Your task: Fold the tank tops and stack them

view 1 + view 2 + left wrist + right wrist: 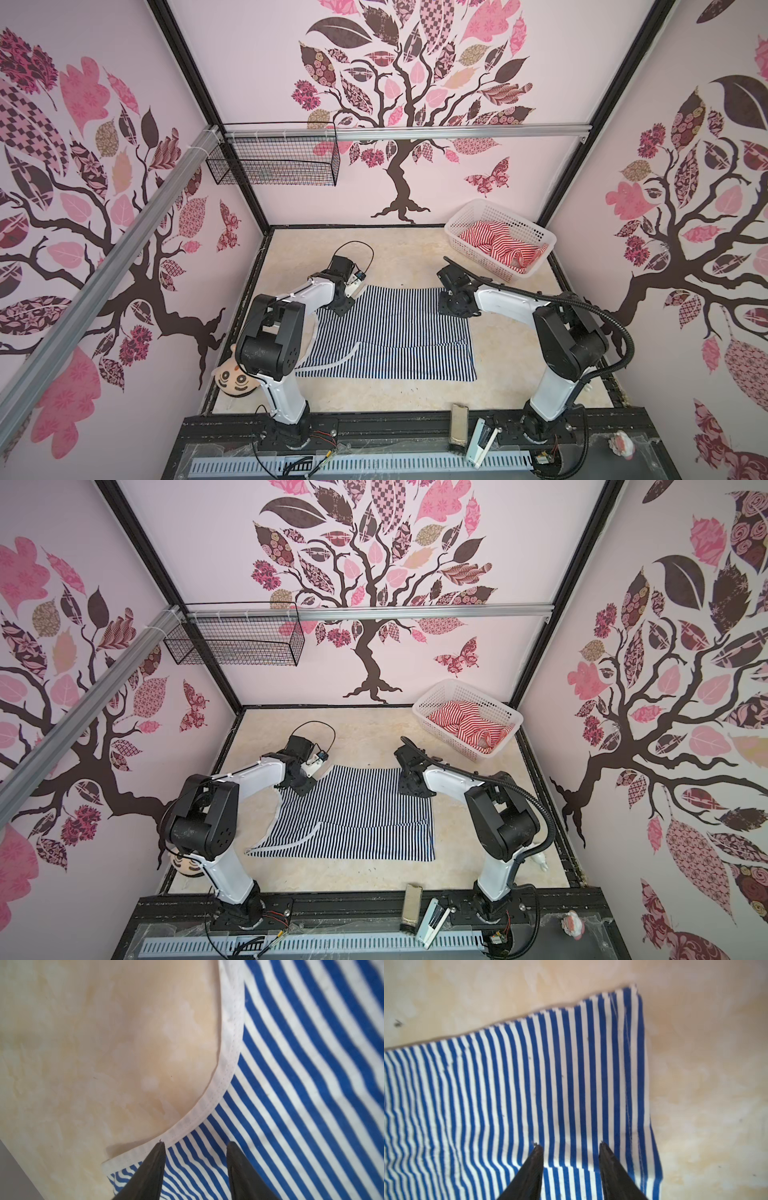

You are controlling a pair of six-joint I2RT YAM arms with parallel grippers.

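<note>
A navy-and-white striped tank top [390,332] [353,812] lies spread flat on the beige table, its near part folded over with a whitish strap showing. My left gripper [343,308] [301,788] [195,1144] stands open over its far left corner, one fingertip [161,1147] at the white armhole trim [226,1076]. My right gripper [453,309] [411,789] [569,1145] stands open over the far right corner, with striped cloth [529,1084] beneath the jaws. The red-and-white striped tank top [498,245] [465,723] lies crumpled in the basket.
The white perforated basket [482,261] [449,739] stands at the back right. A plush doll [235,380] [185,862] lies by the left arm's base. A black wire basket [274,162] hangs on the back wall. Small items [459,428] rest on the front rail.
</note>
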